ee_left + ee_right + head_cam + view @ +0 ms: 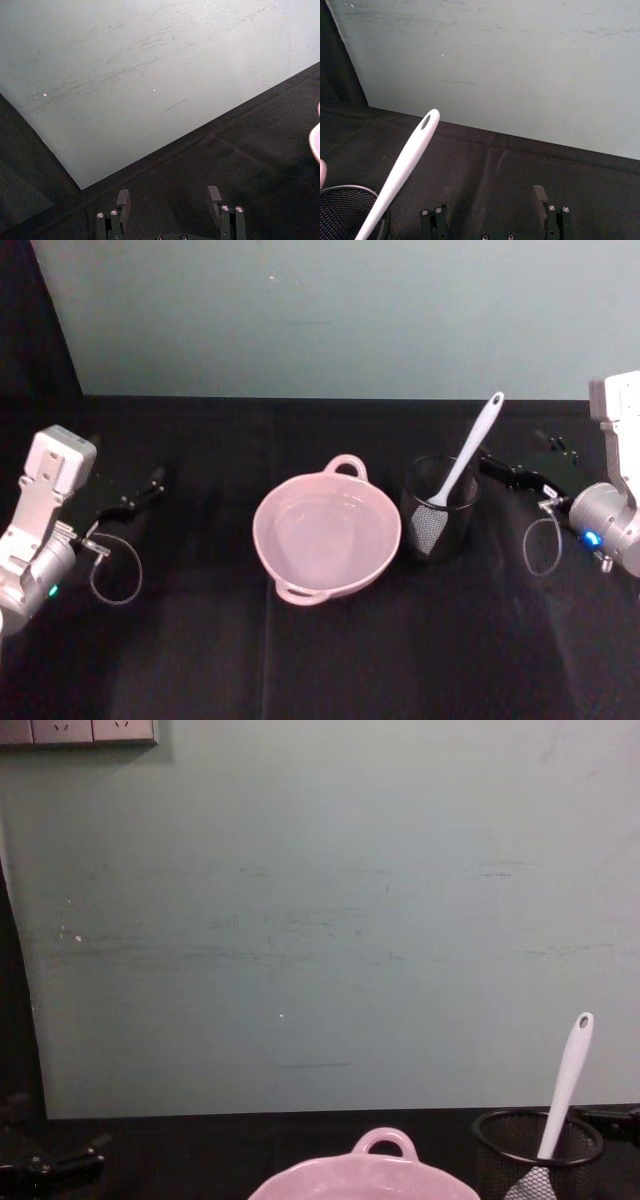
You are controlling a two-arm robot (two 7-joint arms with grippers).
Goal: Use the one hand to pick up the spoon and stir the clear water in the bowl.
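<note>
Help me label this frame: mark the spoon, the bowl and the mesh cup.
spoon point(470, 458), head view, middle of the handle.
bowl point(268, 510), head view, left rim.
mesh cup point(461, 528), head view, right side wall.

One bowl point(326, 535) sits mid-table, pink, with two loop handles on its rim, and it's our landmark. Just right of the bowl: one mesh cup point(439, 510), and one spoon point(466, 454) standing in it, handle up. Two grippers on show, the left gripper point(128, 502) well left of the bowl, the right gripper point(513, 475) beyond the cup on the bowl's right. Two cable loops too, one by each wrist.
</note>
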